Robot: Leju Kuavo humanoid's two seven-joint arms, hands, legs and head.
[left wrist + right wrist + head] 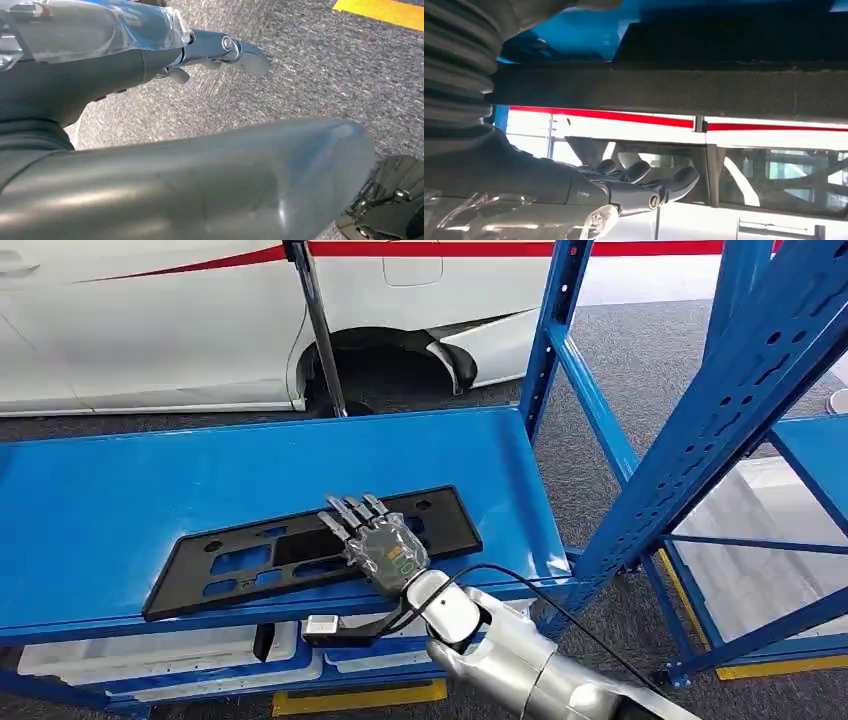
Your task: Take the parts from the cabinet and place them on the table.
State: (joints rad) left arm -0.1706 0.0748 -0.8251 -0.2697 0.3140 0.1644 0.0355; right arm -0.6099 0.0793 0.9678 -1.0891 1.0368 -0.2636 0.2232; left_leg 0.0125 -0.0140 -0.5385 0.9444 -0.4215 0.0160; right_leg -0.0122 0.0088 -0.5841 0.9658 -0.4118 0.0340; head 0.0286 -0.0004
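**Ana:** Head view first: where is the part?

**Ben:** The black panel [315, 550], long and flat with cut-outs, lies at a slant on the blue shelf [150, 490], its low end near the shelf's front edge and its far end toward the right-hand upright [700, 430]. The right hand [375, 545] is over it, palm down, fingers stretched forward and a little apart over the panel's middle.

**Ana:** Holding it?

**Ben:** Whether the thumb hooks under the near edge I cannot tell (the palm hides that side). From the right wrist view the fingers [674, 182] reach out straight, uncurled, with the white car [774, 165] behind them.

**Ana:** Room around it?

**Ben:** Bare blue shelf to the left and behind the panel, up to the back edge; to the right the shelf ends at the blue upright, with grey carpet [640, 350] beyond. White trays [160, 655] sit on the level under the shelf's front lip.

**Ana:** And the other hand?

**Ben:** The left hand [150, 100] hangs over the carpet, holding nothing, one finger [240, 52] extended; the rest is too close to judge.
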